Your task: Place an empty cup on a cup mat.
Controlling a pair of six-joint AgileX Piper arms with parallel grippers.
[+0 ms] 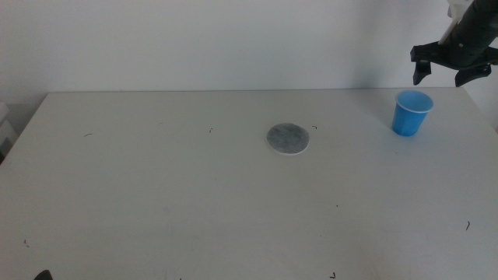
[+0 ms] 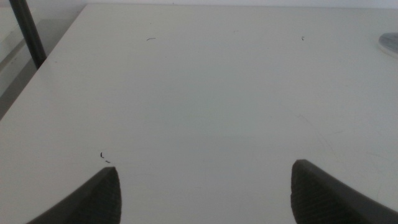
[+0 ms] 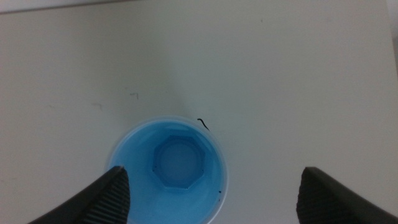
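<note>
The bright blue cup (image 1: 411, 113) stands upright and empty at the far right of the white table. The grey round cup mat (image 1: 289, 139) lies flat near the table's middle, well to the cup's left; its edge shows in the left wrist view (image 2: 390, 43). My right gripper (image 1: 452, 72) hangs open above and a little behind the cup, not touching it. The right wrist view looks straight down into the cup (image 3: 169, 169), which sits nearer one jaw of the right gripper (image 3: 214, 196). My left gripper (image 2: 205, 193) waits open and empty low over the table's near left.
The white table (image 1: 194, 194) has only small dark specks on it. Its left edge and a dark post (image 2: 28, 34) show in the left wrist view. A white wall runs behind the table.
</note>
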